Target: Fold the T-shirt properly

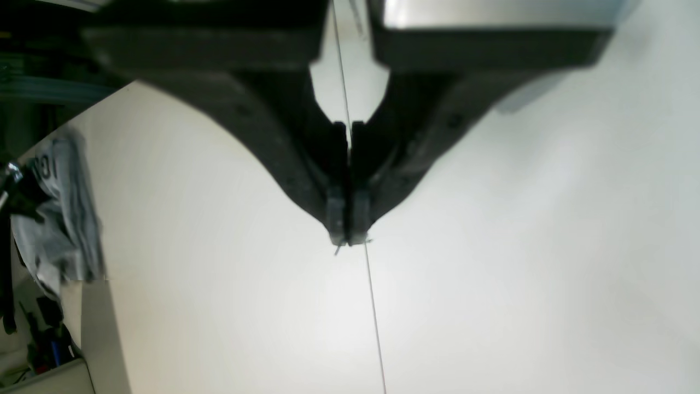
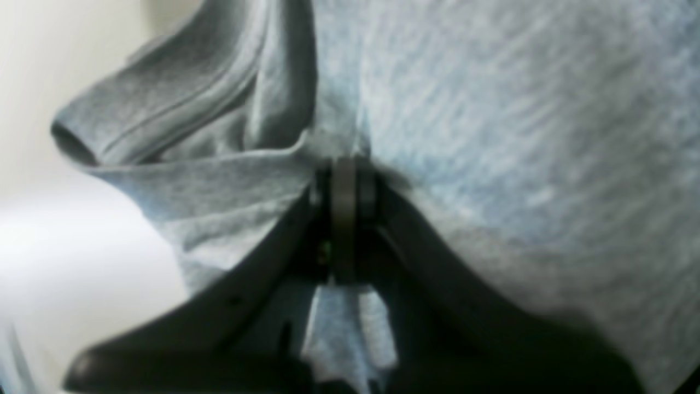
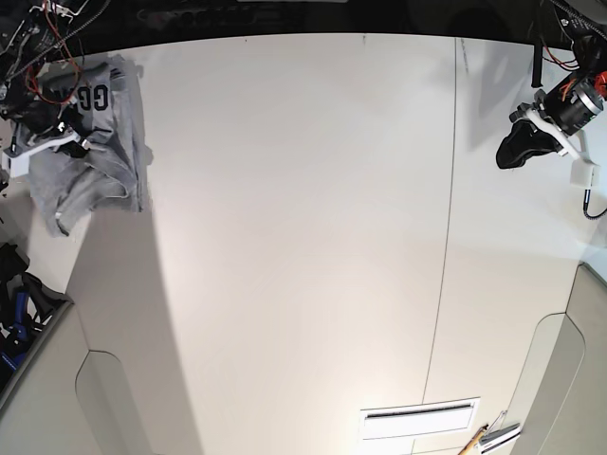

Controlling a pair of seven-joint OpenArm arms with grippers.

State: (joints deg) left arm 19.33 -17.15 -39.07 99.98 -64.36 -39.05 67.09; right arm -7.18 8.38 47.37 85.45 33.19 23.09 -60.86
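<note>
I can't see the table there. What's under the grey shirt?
The T-shirt hangs bunched from the right gripper, fingers shut on a fold. Its lower part seems to droop over the white table edge; whatever lies beneath is covered.

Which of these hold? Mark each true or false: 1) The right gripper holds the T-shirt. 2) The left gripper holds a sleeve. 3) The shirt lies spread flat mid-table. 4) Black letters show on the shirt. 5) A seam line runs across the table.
1) True: the right gripper is shut on the T-shirt.
2) False: the left gripper is shut on nothing, over bare table.
3) False: it hangs bunched at the table's far corner, on the base view's left.
4) True: black block letters show near its top.
5) True: a thin seam line runs along the table.
</note>
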